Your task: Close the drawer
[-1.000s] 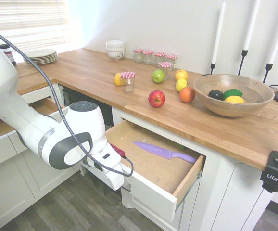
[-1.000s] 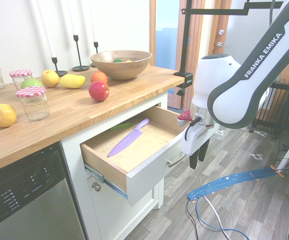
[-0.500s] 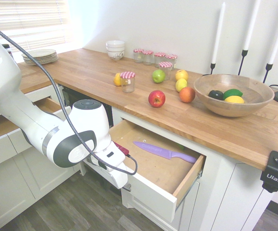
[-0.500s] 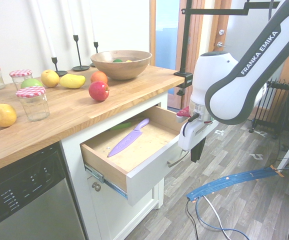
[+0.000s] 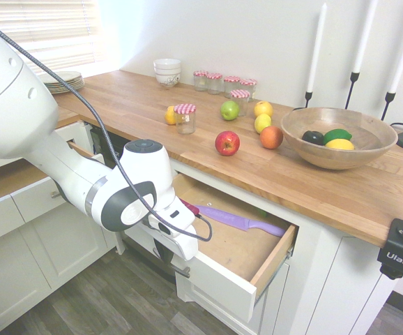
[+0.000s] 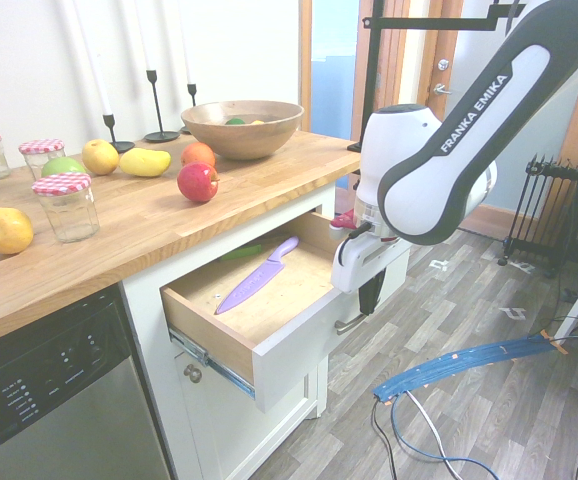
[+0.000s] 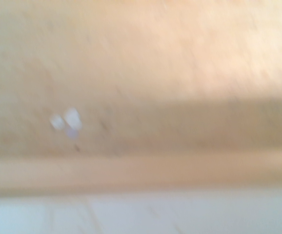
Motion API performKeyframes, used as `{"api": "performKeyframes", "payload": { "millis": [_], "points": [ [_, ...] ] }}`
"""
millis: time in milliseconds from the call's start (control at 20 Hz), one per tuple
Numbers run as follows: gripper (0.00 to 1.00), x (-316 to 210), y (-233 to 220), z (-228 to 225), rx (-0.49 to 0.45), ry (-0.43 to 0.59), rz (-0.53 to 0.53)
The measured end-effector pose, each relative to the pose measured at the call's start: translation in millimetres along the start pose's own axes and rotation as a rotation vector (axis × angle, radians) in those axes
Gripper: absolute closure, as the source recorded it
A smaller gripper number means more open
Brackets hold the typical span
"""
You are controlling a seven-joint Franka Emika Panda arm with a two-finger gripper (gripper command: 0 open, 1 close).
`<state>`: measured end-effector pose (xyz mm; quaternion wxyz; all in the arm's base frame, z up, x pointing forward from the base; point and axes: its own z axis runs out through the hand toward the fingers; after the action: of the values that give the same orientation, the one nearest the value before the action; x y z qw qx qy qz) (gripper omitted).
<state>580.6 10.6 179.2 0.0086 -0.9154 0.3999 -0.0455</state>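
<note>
drawer point(image 6: 269, 330): open, pulled well out under the desk point(image 6: 139, 215); we see light wood floor inside, white front facing the room
handle point(image 6: 350, 322): silver bar on drawer front, just below the hand
knife point(image 6: 259, 275): purple, flat on drawer floor, lies diagonally, tip toward the front
hand point(image 6: 370, 297): fingers pressed together, nothing between them; points straight down, at the outer face of the drawer front, right by the handle. Touching front or not: can't tell
hand, other side point(image 5: 163, 251): mostly hidden by the arm's wrist, dark fingers show below it, at the front's middle
wrist cam: blurred; we make out wood floor of drawer point(image 7: 141, 73), a wood rail, then a white strip along the bottom, prob. the front's top edge
desk top: red apple point(image 6: 197, 182), bowl point(image 6: 241, 127) w/ fruit, jars w/ red-check lids point(image 6: 65, 205), yellow fruit point(image 6: 2, 230), candlesticks at the back
below desk: dark appliance point(image 6: 49, 400) beside the drawer cabinet
far end in first ext view: plates point(image 5: 65, 80), stacked white bowls point(image 5: 166, 71)
</note>
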Motion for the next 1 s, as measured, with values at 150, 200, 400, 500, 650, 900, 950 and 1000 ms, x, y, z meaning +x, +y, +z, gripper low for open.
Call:
{"api": "performKeyframes", "payload": {
  "millis": [150, 200, 400, 500, 650, 900, 950, 1000],
  "points": [
    [1.00, 3, -11, 5, -0.004, -0.003, -0.007],
    [1.00, 5, -14, 8, -0.007, -0.003, -0.005],
    [1.00, 19, -25, 12, -0.012, 0.000, 0.005],
    [1.00, 28, -30, 15, -0.012, 0.003, 0.011],
    [1.00, 40, -38, 16, -0.010, 0.003, 0.024],
    [1.00, 62, -55, 11, -0.004, 0.013, 0.032],
    [1.00, 66, -58, 9, -0.001, 0.016, 0.032],
    [1.00, 69, -62, 7, 0.001, 0.019, 0.032]
  ]
}}
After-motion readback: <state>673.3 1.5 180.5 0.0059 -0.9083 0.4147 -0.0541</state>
